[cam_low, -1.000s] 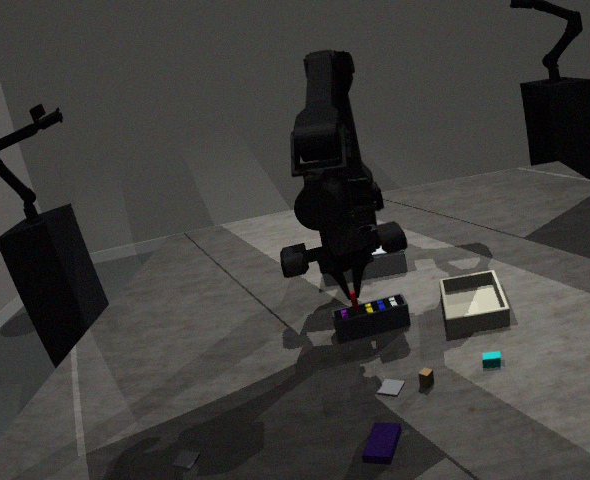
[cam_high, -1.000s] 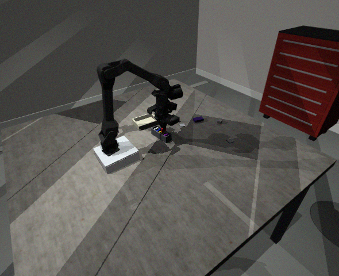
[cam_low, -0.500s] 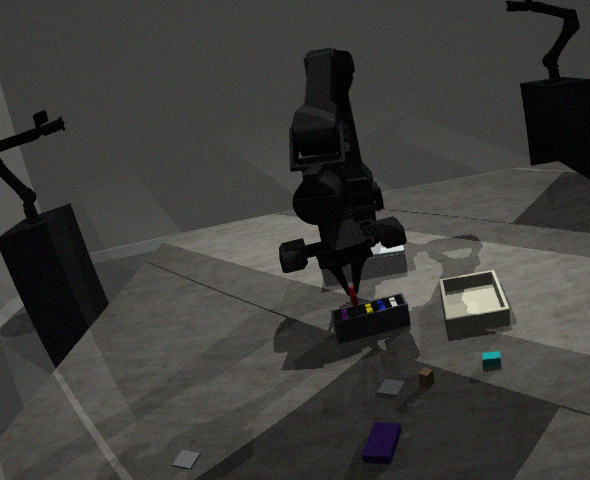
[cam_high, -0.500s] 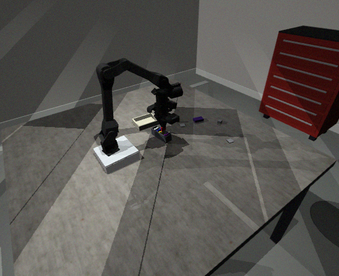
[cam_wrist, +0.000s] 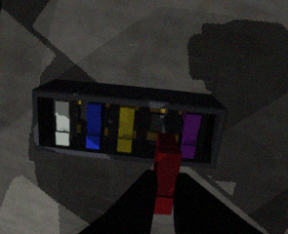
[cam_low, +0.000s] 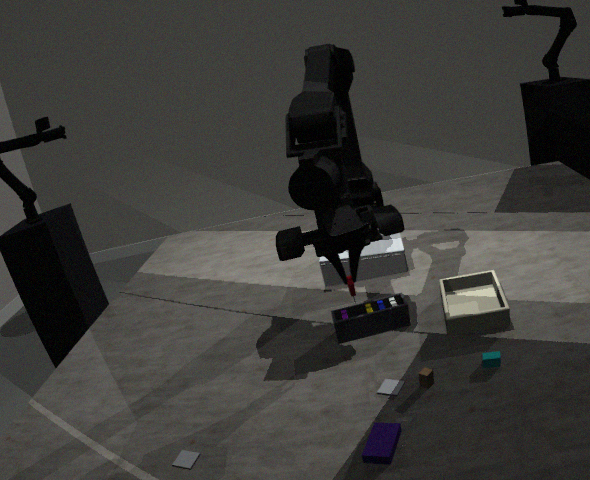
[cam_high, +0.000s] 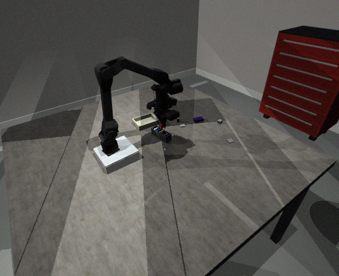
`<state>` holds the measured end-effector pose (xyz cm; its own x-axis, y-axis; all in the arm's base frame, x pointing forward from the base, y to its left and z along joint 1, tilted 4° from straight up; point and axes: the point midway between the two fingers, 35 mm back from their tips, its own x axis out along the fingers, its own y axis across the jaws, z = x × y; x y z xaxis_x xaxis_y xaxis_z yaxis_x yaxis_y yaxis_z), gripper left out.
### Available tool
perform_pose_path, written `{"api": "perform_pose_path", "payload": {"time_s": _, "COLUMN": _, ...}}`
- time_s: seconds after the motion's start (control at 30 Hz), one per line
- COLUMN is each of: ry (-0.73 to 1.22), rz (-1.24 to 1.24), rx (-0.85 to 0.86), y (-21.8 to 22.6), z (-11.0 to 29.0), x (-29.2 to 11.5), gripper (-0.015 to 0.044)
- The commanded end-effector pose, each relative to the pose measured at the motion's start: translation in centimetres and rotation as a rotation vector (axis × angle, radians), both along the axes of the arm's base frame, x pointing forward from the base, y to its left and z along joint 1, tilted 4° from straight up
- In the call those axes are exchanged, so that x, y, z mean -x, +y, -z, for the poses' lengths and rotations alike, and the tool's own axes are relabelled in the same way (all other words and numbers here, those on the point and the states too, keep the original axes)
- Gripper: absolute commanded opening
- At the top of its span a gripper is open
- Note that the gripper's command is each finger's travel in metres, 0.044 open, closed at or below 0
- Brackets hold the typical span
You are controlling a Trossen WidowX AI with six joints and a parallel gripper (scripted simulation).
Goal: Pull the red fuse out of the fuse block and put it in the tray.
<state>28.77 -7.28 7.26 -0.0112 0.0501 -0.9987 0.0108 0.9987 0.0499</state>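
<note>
1. The end effector (cam_low: 350,283) is clamping narrowly on the red fuse (cam_low: 350,285), holding it just above the fuse block (cam_low: 370,320).
2. The red fuse is appearing as a small, slim, upright bar, apparently clear of its emptied slot between the yellow fuse (cam_wrist: 126,129) and the purple fuse (cam_wrist: 190,135).
3. Judged light, rigid and smooth, it is best being pinched by its upper body.
4. The tray (cam_low: 473,302) is waiting beside the block on the surface (cam_low: 223,258).

The arm (cam_high: 106,89) reaches forward, tool (cam_low: 348,279) downward, clamped on something.
</note>
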Motion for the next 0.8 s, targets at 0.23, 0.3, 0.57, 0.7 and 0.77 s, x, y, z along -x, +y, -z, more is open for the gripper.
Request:
{"api": "perform_pose_path", "payload": {"time_s": 0.23, "ry": -0.004, "rz": -0.003, "rx": -0.004, "y": 3.7, "z": -0.6, "x": -1.6, "gripper": 0.0000}}
{"api": "perform_pose_path", "payload": {"time_s": 0.3, "ry": -0.005, "rz": -0.003, "rx": -0.004, "y": 4.7, "z": -0.6, "x": -1.9, "gripper": 0.0000}}
{"api": "perform_pose_path", "payload": {"time_s": 0.57, "ry": -0.006, "rz": -0.003, "rx": -0.008, "y": 9.1, "z": -0.9, "x": -2.9, "gripper": 0.0000}}
{"api": "perform_pose_path", "payload": {"time_s": 0.7, "ry": -0.007, "rz": -0.003, "rx": -0.010, "y": 11.3, "z": -1.1, "x": -3.1, "gripper": 0.0000}}
{"api": "perform_pose_path", "payload": {"time_s": 0.77, "ry": -0.007, "rz": -0.003, "rx": -0.011, "y": 12.5, "z": -1.1, "x": -3.2, "gripper": 0.0000}}
